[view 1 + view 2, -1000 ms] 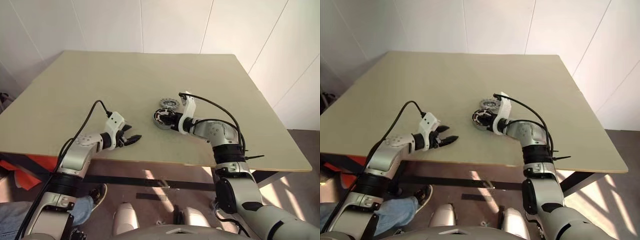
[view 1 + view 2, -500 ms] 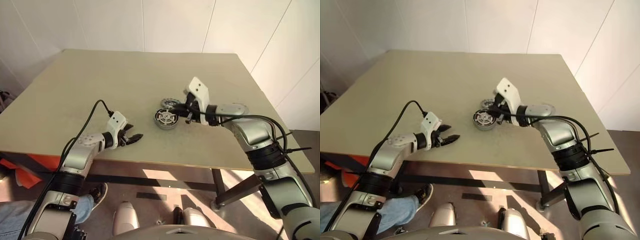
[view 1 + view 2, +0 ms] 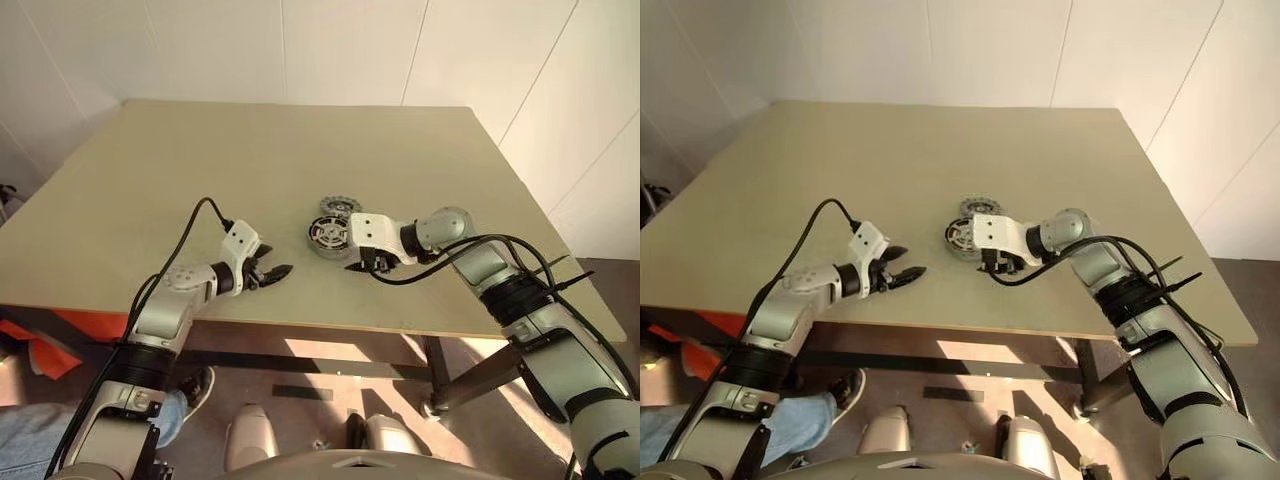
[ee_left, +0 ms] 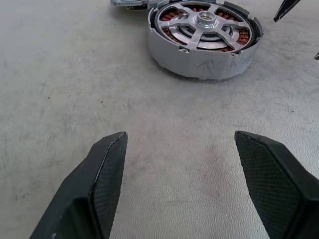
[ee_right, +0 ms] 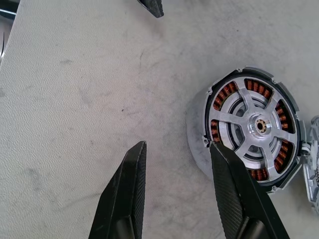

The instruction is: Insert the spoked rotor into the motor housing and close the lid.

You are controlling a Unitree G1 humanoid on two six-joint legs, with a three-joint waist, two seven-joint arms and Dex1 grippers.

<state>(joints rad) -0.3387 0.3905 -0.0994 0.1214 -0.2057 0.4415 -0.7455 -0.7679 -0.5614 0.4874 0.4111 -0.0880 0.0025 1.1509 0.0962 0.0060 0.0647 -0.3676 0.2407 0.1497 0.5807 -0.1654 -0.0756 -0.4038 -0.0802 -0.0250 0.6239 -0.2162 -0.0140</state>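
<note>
Near the middle of the table, just right of centre in the head views, sits one housing with the rotor already seated inside it; silver spokes and hub show above the red windings in both wrist views. One lid, the ridged grey disc, lies flat just behind the housing, touching or nearly touching its rim, so closing the lid appears to be the step in hand.

Two grippers are in play. At the housing's right side hangs the right gripper, its fingers parted and holding nothing, tips just off the can wall. At lower left of the head views the left gripper hovers well apart from the parts, fingers spread wide and empty.

To do this well, I judge the right gripper should reach past the housing, pinch the lid by its ridged edge, lift it clear and set it down level and centred over the hub. The left gripper could steady the can so it does not slide.
</note>
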